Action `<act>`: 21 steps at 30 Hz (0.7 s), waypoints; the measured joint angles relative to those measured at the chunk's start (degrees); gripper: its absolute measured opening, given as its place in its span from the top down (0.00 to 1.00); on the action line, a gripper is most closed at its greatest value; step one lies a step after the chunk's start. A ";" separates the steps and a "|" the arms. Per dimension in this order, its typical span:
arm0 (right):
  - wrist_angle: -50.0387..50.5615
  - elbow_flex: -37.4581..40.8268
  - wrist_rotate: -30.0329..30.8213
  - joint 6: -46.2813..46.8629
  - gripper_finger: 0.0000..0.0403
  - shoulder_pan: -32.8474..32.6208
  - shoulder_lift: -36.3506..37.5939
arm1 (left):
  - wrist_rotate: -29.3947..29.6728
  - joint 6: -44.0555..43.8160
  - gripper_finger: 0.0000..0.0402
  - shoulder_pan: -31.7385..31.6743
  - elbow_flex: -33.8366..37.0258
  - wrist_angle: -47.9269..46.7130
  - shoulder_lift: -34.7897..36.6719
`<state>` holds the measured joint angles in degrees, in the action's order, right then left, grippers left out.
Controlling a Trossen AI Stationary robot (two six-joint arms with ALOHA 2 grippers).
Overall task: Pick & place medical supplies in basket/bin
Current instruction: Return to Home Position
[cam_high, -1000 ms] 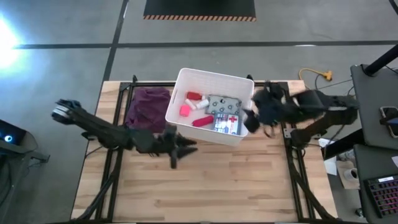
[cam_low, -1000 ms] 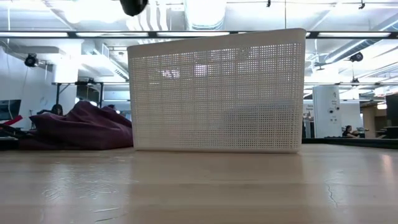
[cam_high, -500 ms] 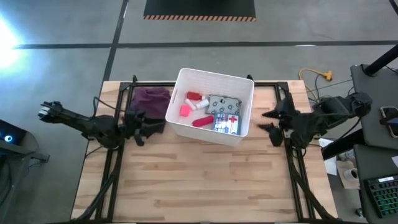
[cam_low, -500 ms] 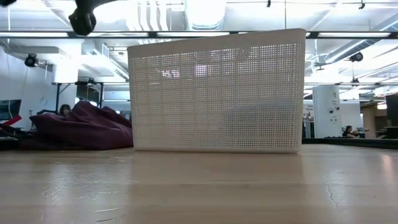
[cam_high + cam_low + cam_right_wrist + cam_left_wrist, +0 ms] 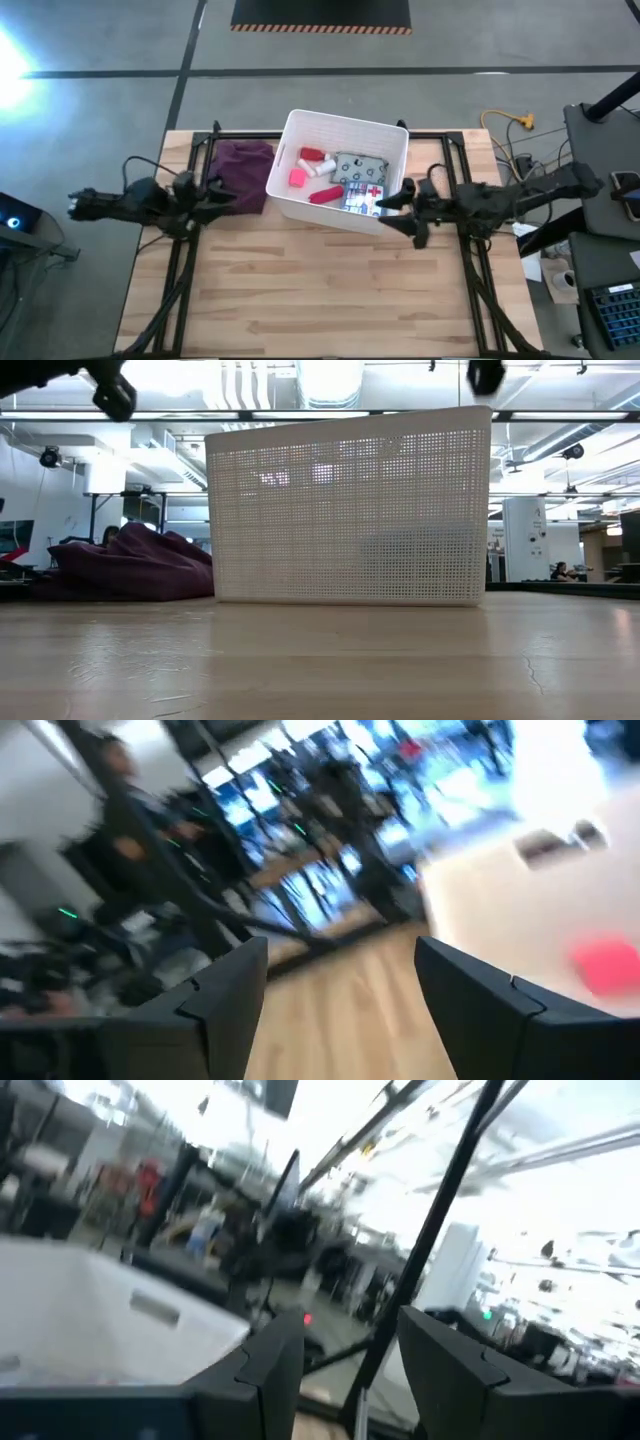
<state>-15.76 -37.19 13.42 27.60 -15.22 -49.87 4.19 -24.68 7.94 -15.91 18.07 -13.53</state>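
Observation:
The white bin (image 5: 392, 140) stands in the middle of the table's far half, and in the low view its perforated wall (image 5: 350, 505) faces me. Inside lie the pink cube (image 5: 297, 178), a red-and-white item (image 5: 315, 157), the grey-green packet (image 5: 358, 165), the red tube (image 5: 327, 193) and the first-aid box (image 5: 366, 196). My left gripper (image 5: 216, 193) (image 5: 345, 1340) is open, in the air left of the bin, above the purple cloth's near edge. My right gripper (image 5: 404, 204) (image 5: 340, 960) is open, in the air just off the bin's near right corner. Both hold nothing.
The purple cloth (image 5: 240, 172) (image 5: 130, 565) lies bunched on the table against the bin's left side. Bare wood (image 5: 320, 290) fills the near half of the table. Black frame rails (image 5: 180, 270) run along the left and right edges. Cables and desks stand beyond the right edge.
My left gripper has drawn back from in front of the bin's near left corner toward the table's left edge, ending by the purple cloth. My right gripper pulled away from the bin's right side toward the right edge, then swung back to the bin's near right corner. The supplies stayed put.

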 joint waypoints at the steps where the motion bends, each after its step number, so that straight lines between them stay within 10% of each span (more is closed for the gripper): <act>1: 0.25 1.65 -0.31 1.66 0.39 1.33 -0.17 | -0.99 0.44 0.63 -1.11 0.55 -0.87 1.64; 8: -6.24 7.61 -1.55 -3.26 0.38 4.88 4.25 | -6.93 1.08 0.63 -4.76 0.90 -15.62 13.00; 21: -7.49 26.42 -2.72 -5.03 0.39 2.69 28.43 | -8.47 5.69 0.63 -4.74 1.06 -23.92 11.23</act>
<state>-23.25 -10.78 10.69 22.57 -12.53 -21.45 -4.27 -18.99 3.20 -14.85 -5.85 -2.30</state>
